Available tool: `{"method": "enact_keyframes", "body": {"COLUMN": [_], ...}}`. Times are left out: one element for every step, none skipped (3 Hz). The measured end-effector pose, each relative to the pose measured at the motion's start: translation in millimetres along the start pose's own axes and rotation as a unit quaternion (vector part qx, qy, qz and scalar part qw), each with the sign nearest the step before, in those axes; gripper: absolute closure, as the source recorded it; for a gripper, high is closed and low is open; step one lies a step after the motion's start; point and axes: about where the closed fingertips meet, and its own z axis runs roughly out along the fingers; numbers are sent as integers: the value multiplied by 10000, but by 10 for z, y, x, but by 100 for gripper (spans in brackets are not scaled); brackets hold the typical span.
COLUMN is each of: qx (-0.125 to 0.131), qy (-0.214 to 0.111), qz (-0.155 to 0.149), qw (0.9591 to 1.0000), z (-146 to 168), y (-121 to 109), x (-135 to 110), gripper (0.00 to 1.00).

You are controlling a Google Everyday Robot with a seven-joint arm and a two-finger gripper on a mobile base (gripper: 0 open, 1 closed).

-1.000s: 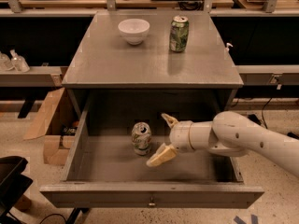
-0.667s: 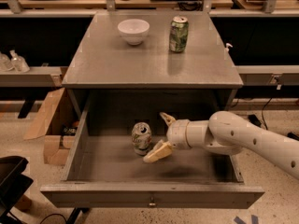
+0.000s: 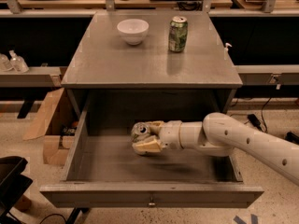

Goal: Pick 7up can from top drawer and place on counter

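At far left on the floor, a cardboard box [image 3: 44, 125]. On the tabletop [image 3: 149, 64], a white bowl [image 3: 132, 31]. Lower down, inside the open top drawer [image 3: 149, 196], the 7up can [image 3: 138, 129], toward the back, clamped in the tool [image 3: 142, 137], one finger above and one below, both touching. Back on the tabletop, right of the bowl, an upright green can [image 3: 178, 33]. Entering from the right, the white arm [image 3: 243, 146].
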Motion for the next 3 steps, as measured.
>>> {"method": "enact_keyframes", "body": {"qx": [-246, -502, -676], "qy": [-368, -628, -457], "qz": [122, 48, -166], "qw": [9989, 9968, 9965], "z": [60, 10, -190], "y": [210, 411, 417], "x": [-271, -715, -1232], "gripper": [64, 94, 100]}}
